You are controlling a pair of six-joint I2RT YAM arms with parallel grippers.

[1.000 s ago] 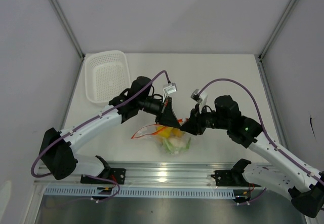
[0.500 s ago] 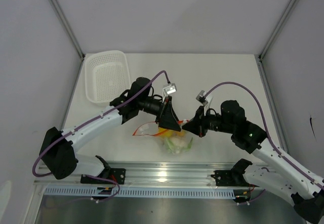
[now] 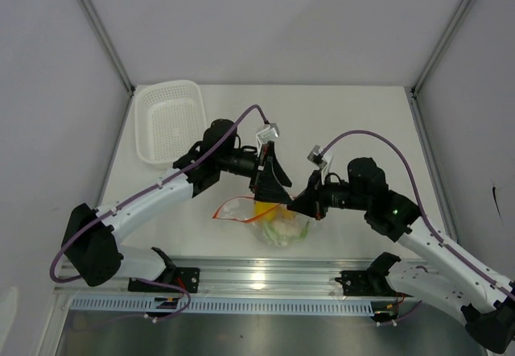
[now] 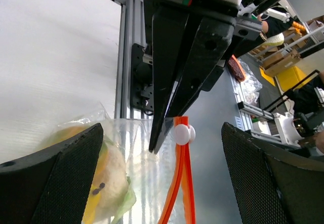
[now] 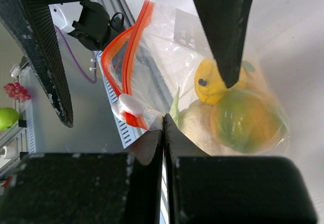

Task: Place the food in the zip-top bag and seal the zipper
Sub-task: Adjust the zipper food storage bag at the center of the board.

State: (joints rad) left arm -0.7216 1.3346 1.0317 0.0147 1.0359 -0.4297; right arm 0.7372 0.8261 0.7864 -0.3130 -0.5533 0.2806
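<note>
**Right end effector shut at the slider, left one spread wide over the bag**

The right end effector (image 5: 164,121) has its 2 fingers pressed flat together, with no gap showing in its own wrist view. Their tips sit at the edge of the zip-top bag (image 5: 167,36), just beside the small white slider (image 4: 183,133). Plastic film is caught between them.

The left end effector (image 3: 273,187) is spread wide. In its wrist view its 2 mesh-faced fingers (image 4: 55,178) stand at either side of the frame. The right arm's closed fingers, the slider and the bag's mouth lie in the space between them, and neither left finger touches the bag.

The zipper (image 4: 188,178) runs as 2 orange-red strips from the slider along the mouth. In the right wrist view the strips bow apart into a loop, so that stretch is unsealed.

Inside the clear pouch the food is bunched together: a yellow pear-shaped fruit (image 5: 215,82) with a dark spot, an orange-green round fruit (image 5: 248,117) against it, and a white cauliflower piece (image 5: 200,127) with a green leaf.

From above, the bag is held up over the white table (image 3: 354,122) near its front edge, between the 2 arms. A white mesh basket (image 3: 169,122) sits well apart at the far left corner
</note>
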